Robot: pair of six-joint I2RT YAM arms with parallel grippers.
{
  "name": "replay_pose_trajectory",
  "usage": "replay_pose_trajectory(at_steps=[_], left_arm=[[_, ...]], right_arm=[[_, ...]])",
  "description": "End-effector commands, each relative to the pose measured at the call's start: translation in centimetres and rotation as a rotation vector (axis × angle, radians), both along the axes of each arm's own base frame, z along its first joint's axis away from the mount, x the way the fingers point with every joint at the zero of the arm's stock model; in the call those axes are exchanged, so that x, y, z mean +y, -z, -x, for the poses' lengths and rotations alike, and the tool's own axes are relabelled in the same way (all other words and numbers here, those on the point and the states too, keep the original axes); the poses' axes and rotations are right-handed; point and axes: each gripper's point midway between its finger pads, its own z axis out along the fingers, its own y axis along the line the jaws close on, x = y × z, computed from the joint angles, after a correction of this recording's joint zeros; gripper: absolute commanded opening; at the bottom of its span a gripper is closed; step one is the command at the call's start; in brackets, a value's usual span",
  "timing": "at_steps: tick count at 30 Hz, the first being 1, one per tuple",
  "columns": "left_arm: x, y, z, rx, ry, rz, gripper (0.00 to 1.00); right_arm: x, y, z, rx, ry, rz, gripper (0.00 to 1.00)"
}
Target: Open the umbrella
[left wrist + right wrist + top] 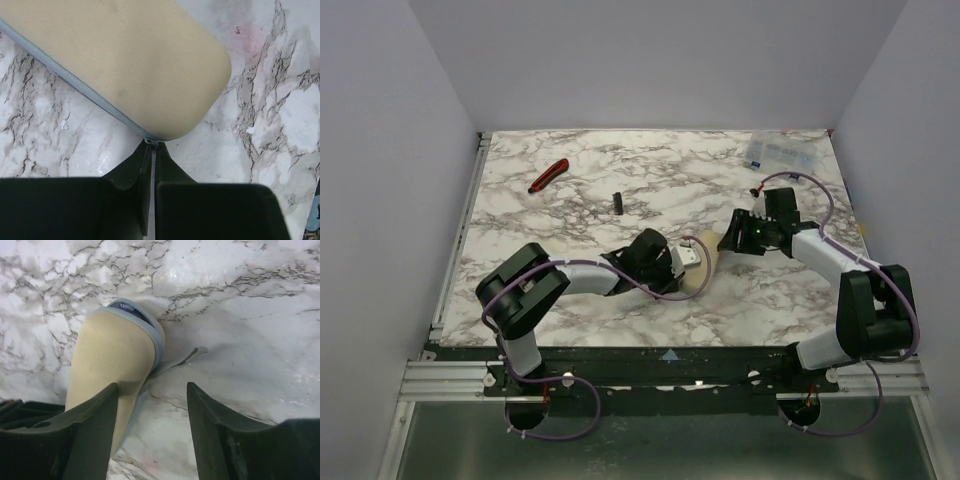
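Note:
The umbrella lies collapsed on the marble table as a short cream roll with grey-blue edging, between my two grippers. My left gripper is at its near-left end. In the left wrist view the left gripper is shut, pinching the thin grey-blue trim at the edge of the umbrella. My right gripper is at the far-right end. In the right wrist view the right gripper stands open. The rounded end of the umbrella rests against its left finger, and bare table lies between the jaws.
A red-handled cutter lies at the back left of the table. A small black piece sits near the middle. A clear plastic box stands at the back right. Grey walls enclose three sides.

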Motion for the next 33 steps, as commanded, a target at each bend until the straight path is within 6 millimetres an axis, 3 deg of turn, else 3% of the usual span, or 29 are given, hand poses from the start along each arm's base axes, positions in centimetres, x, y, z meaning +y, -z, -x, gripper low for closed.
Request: replay_pose_trajectory(at_steps=[1,5,11,13,16,18,23,33], left_arm=[[2.4,1.5,0.7,0.093,0.023,-0.08,0.0],[2.8,1.3,-0.1,0.086,0.031,-0.08,0.0],[2.6,0.7,0.0,0.093,0.094,-0.06,0.0],[2.7,0.8,0.0,0.1,0.104,-0.069,0.0],[2.8,0.6,-0.4,0.088,0.114,-0.067,0.0],[2.9,0.6,-0.8,0.071,0.123,-0.076,0.0],[3.3,0.9,-1.5,0.049,0.134,-0.097,0.0],[3.3,1.0,-2.1,0.012,0.15,-0.105,0.0]], right_arm=[[-1.8,-1.2,2.1,0.002,-0.071,0.087,0.63],[-1.4,-4.4,1.2,-0.157,-0.268,0.133,0.79],[-0.3,-8.5,0.4,-0.57,-0.727,0.222,0.82],[1.0,-9.3,2.0,-0.664,-0.914,0.189,0.83],[2.1,-8.8,6.0,-0.828,-1.266,0.161,0.84],[1.9,-7.4,7.4,-0.897,-1.411,0.183,0.84],[2.4,-5.2,6.3,-0.992,-1.513,0.206,0.88],[4.7,-3.3,2.9,-1.087,-1.707,0.243,0.91]])
